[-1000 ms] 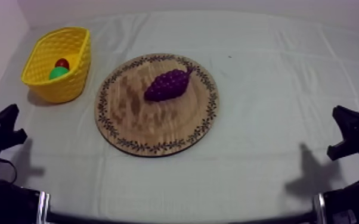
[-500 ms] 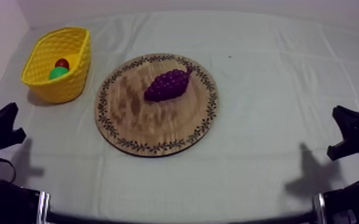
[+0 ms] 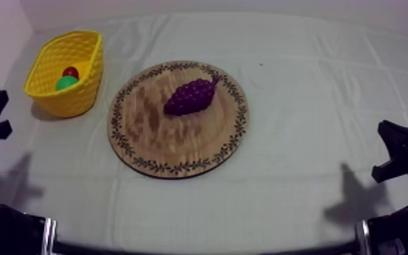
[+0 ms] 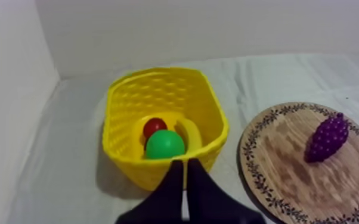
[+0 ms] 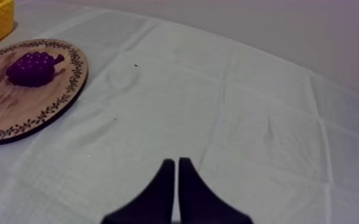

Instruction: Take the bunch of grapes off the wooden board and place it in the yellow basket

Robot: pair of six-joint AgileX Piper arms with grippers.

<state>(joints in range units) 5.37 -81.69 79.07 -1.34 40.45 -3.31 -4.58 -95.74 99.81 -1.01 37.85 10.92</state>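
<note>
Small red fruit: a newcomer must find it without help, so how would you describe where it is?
Find the yellow basket, which stands to the left of the round wooden board. The small red fruit lies inside it, next to a larger green fruit; it is the only red thing there.

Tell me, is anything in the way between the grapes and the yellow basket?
No, nothing visible. The bunch of grapes lies on the wooden board, and only bare cloth separates the board from the yellow basket. A small red fruit and a green ball sit inside the basket.
</note>
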